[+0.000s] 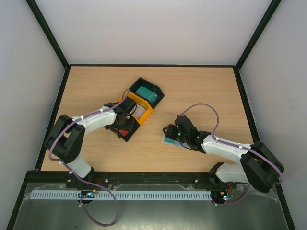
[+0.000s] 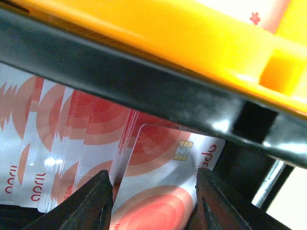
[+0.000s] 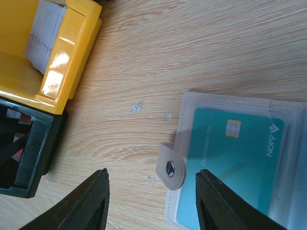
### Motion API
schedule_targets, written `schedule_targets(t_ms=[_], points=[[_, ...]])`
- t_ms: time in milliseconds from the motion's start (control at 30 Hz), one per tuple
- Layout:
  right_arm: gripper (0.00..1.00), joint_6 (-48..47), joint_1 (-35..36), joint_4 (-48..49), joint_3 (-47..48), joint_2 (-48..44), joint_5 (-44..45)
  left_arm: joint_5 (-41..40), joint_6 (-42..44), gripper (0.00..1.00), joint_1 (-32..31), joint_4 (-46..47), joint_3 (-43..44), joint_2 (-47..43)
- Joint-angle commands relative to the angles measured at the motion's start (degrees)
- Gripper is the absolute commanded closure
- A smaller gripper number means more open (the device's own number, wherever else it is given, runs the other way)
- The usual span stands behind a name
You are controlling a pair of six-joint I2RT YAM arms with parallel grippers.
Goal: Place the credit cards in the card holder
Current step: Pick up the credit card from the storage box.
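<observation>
Card holder (image 3: 184,125) holds teal card (image 3: 240,153); red-white cards (image 2: 158,158) in black tray (image 2: 144,91)

Around the left gripper (image 2: 152,179) I count three plastic trays: one yellow plastic tray (image 1: 146,109) and two black, the far black plastic tray (image 1: 140,80) beyond its fingers (image 2: 93,203) and the near black plastic tray (image 1: 127,139) beneath them. Between those fingers the red-and-white patterned plastic cards (image 2: 72,124) overlap, at least four, no exact count possible. Under the right gripper (image 3: 152,175) lies one flat clear plastic card holder holding one teal plastic card (image 3: 230,153).
</observation>
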Motion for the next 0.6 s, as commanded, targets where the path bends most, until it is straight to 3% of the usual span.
schedule_targets(t_ms=[0,300,567], points=[[0.51,0.3,0.3,0.6,-0.9,-0.7,0.8,0.5,-0.6,0.51,-1.6,-3.9,1.8,-1.7],[0.51,0.5,0.4,0.7,-1.2,-0.9,1.0,-0.4,-2.5,0.59,-4.3,-6.7,2.2,-3.8],[0.51,0.5,0.4,0.9,-1.2,-0.8,1.0,4.9,-2.7,0.65,-5.2,-5.8,1.2,-6.8]])
